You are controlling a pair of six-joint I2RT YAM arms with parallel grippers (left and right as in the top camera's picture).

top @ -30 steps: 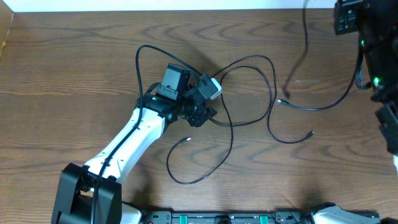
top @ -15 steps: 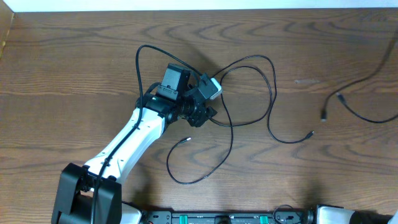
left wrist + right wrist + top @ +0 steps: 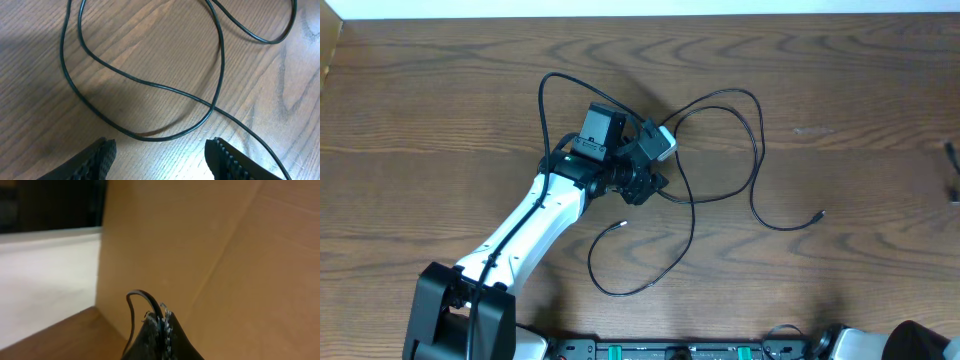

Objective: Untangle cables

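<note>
Several thin black cables [image 3: 222, 60] lie looped and crossed mid-frame on the brown wooden table [image 3: 840, 90]. Light, limp, likely slick: grab near the small plug end [image 3: 820, 213], not the crossing. Left gripper [image 3: 160, 152] hovers over them, fingers apart; its white arm [image 3: 535, 220] hides part of the tangle. Right gripper [image 3: 161, 317] is clamped on one black strand [image 3: 134, 297] beside a tan cardboard wall [image 3: 210, 245].

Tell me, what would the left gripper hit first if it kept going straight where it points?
The left gripper would probably meet the black cable looped between its open fingers, then the wooden table beneath; depth is unclear.
</note>
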